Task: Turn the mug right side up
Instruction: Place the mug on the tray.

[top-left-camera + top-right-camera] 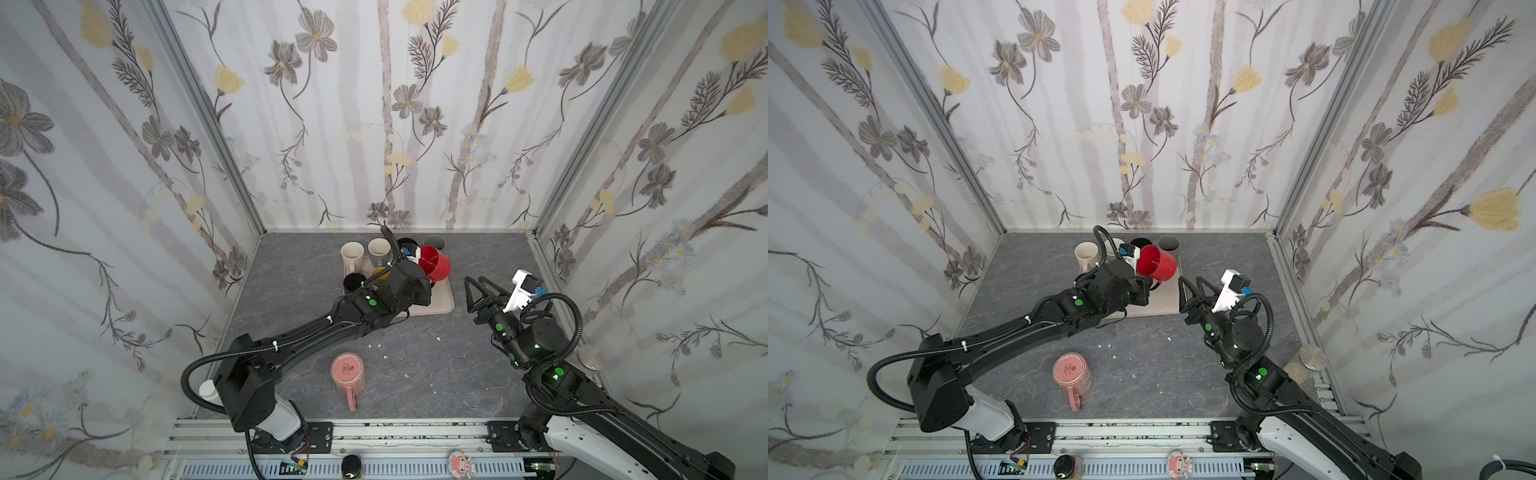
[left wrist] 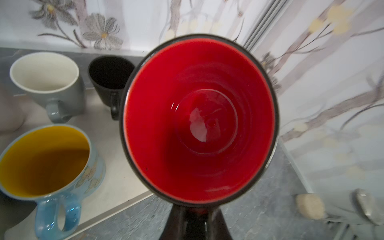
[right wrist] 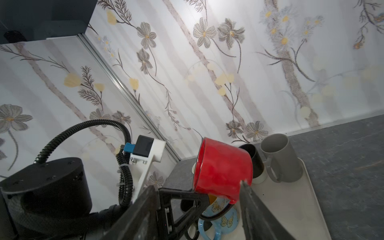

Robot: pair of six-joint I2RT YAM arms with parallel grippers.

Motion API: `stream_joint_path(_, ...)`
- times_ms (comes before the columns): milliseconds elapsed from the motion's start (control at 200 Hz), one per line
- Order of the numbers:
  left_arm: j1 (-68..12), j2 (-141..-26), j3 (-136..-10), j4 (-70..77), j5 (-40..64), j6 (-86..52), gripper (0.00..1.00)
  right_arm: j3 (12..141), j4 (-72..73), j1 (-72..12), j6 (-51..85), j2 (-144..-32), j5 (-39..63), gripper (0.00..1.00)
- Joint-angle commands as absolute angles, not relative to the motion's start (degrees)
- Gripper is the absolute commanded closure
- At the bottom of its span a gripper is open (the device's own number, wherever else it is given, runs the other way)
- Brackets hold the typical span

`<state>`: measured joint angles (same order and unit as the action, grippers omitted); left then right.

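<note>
The left tool [image 2: 195, 226] is gripping the red mug [image 1: 435, 262] by its handle, tipped sideways over the tray [image 1: 440, 305]; the right tool [image 1: 472, 277] is hanging open nearby; next, I think, the mug is needing a gentle turn, mouth up.

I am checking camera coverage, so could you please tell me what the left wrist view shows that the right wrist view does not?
Only the left wrist view shows the inside of the red mug and a cream-lined grey mug. Only the right wrist view shows the red mug's outer wall, tipped sideways, a tall grey mug, and the open right pincer. Both show the red mug, a black mug, the blue mug and the tray.
</note>
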<state>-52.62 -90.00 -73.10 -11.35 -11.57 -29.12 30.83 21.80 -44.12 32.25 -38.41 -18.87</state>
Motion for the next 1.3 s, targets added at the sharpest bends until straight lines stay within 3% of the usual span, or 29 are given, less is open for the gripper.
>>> stream_joint_path(0,-52.7,-93.9,-75.7,-15.1,-19.2,-29.5,1.00,30.2,18.9,-43.9,31.4,-37.0,-23.2,0.36)
stream_joint_path(420,-50.8,-104.2,-76.2,-15.6,-22.4,-29.1,1.00,29.4,16.1,-43.6,31.1,-33.2,-25.7,0.35)
stream_joint_path(1164,-51.0,-110.9,-77.4,-16.9,-22.5,-28.8,1.00,29.3,15.2,-42.6,31.2,-31.9,-26.8,0.31)
stream_joint_path(1294,-51.0,-110.0,-76.3,-16.4,-22.4,-29.1,0.81,29.4,14.9,-42.6,31.3,-31.9,-26.9,0.28)
